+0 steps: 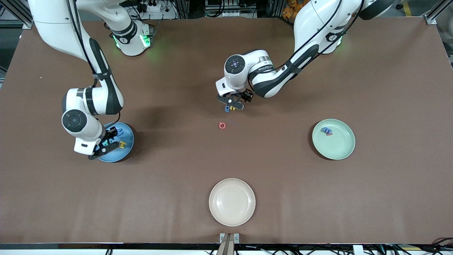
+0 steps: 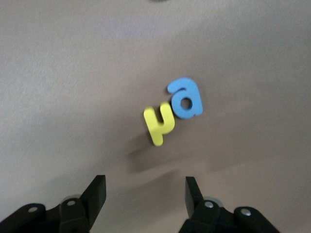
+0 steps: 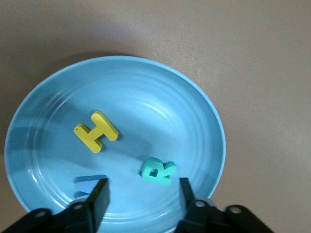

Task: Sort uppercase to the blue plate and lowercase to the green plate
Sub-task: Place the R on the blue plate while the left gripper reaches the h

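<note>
Two plates take the sorting, with a third, cream plate (image 1: 231, 202) standing unused nearest the front camera. The blue plate (image 1: 128, 136), at the right arm's end of the table, holds the yellow H (image 3: 95, 131), the green R (image 3: 158, 171) and a blue letter (image 3: 87, 183) half hidden by a finger. The pale green plate (image 1: 338, 145), at the left arm's end, holds a blue letter (image 1: 327, 130) lying on a red one (image 1: 329, 134). My right gripper (image 3: 143, 194) hangs low over the blue plate, jaws apart and empty, the R lying just clear of them. My left gripper (image 2: 146, 191) hangs over the middle of the table, jaws parted and gripping nothing; just ahead of them the yellow n (image 2: 159, 124) and blue a (image 2: 186, 99) lie flat and touching. The red Q (image 1: 222, 125) lies alone, nearer the front camera than that pair. I judge these letters to be light, soft foam: not fragile, slightly compressible, easily nudged, and thin enough to demand a low approach. For the n, the best hold looks to be across its outer edges on the side away from the a, so that the neighbour is not dragged along.
</note>
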Tool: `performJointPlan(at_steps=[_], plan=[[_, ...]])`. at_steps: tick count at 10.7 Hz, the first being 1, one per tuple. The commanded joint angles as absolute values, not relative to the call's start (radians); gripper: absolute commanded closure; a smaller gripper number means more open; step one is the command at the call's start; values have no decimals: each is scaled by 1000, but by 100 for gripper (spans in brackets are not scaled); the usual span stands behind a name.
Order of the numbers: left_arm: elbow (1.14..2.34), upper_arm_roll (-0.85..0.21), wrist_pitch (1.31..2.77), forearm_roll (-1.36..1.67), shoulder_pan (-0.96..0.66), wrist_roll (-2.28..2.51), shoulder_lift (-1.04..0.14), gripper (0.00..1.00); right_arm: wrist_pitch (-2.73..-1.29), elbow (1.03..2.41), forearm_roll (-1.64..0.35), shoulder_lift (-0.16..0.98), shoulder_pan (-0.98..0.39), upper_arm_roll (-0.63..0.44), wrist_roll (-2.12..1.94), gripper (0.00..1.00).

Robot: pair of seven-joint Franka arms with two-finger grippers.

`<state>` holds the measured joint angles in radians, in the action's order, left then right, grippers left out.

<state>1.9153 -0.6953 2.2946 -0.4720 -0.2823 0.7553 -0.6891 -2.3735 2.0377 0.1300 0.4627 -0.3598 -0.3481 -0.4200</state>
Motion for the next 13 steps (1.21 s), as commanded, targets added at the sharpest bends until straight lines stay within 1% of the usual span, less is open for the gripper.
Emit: performJointPlan(at_steps=[1, 3, 4, 5, 6, 7, 8, 9, 11, 13], plan=[[1907, -677, 2342, -503, -308, 775, -704, 28, -2370, 2039, 107, 446, -364, -344, -428, 31], [1905, -654, 2361, -505, -319, 775, -706, 30, -2349, 2034, -27, 440, -386, -316, -425, 32], [1905, -653, 2362, -505, -321, 773, -706, 32, -2345, 2036, -73, 436, -399, -290, -408, 35], [1905, -647, 2362, -505, -321, 769, -706, 33, -2345, 2034, -90, 431, -403, -243, -337, 36], [1904, -646, 2362, -505, -321, 765, -706, 36, -2345, 2033, -91, 420, -403, -201, -254, 36], [1901, -646, 2365, -505, -321, 764, -706, 39, -2347, 2029, -91, 416, -403, -157, -185, 39], [1899, -646, 2368, -505, -321, 762, -707, 40, -2347, 2029, -92, 408, -403, -120, -126, 39], [1899, -646, 2384, -505, -322, 762, -712, 43, -2352, 2028, -92, 403, -410, -80, -45, 39], [1899, -638, 2395, -505, -324, 762, -713, 46, -2405, 2028, -91, 408, -420, 1, 105, 39], [1899, -637, 2398, -505, -328, 761, -715, 48, -2465, 2028, -91, 420, -425, 25, 126, 39]])
